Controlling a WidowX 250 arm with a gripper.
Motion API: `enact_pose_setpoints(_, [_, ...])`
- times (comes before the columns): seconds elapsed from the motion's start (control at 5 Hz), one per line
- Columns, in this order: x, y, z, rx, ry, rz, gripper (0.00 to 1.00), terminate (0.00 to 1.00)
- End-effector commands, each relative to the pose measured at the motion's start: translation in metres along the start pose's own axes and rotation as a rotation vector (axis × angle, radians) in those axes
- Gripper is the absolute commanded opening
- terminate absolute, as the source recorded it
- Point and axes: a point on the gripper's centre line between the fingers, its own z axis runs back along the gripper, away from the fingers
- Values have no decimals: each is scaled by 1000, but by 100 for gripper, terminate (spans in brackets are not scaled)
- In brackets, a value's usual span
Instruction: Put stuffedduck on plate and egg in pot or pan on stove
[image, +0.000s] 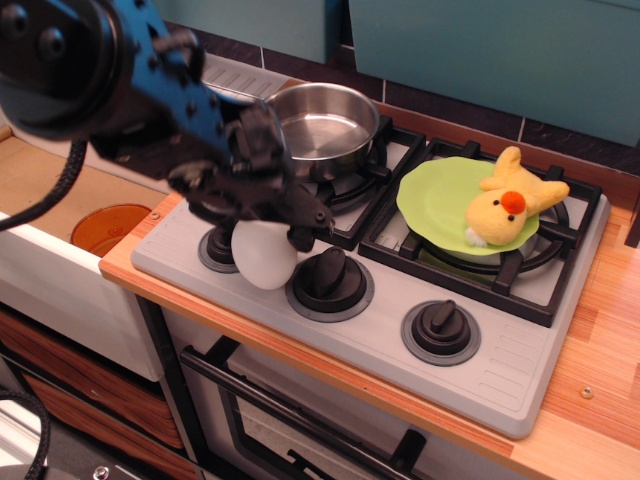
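The white egg (262, 262) lies on the grey stove (500, 370) between the left and middle knobs. My gripper (260, 228) has come down over its top and is open, with one dark fingertip (304, 237) at the egg's right side and the other finger mostly hidden on the left. Just behind it, the shiny steel pot (322, 120) stands empty on the back-left burner. The yellow stuffedduck (505, 212) lies on the light-green plate (435, 200) over the right burner.
The middle knob (328, 272) sits right beside the egg, and the right knob (441, 330) is further along. An orange bowl (108, 228) sits low in the sink area at left. Wooden counter (600, 330) runs along the right.
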Motion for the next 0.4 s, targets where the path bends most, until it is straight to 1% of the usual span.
enact_pose_setpoints(0.0, [-3,-13,5,-10,-19,13,100,0])
enact_pose_setpoints(0.2, [-4,-18,7,-14,-14,22,100,0])
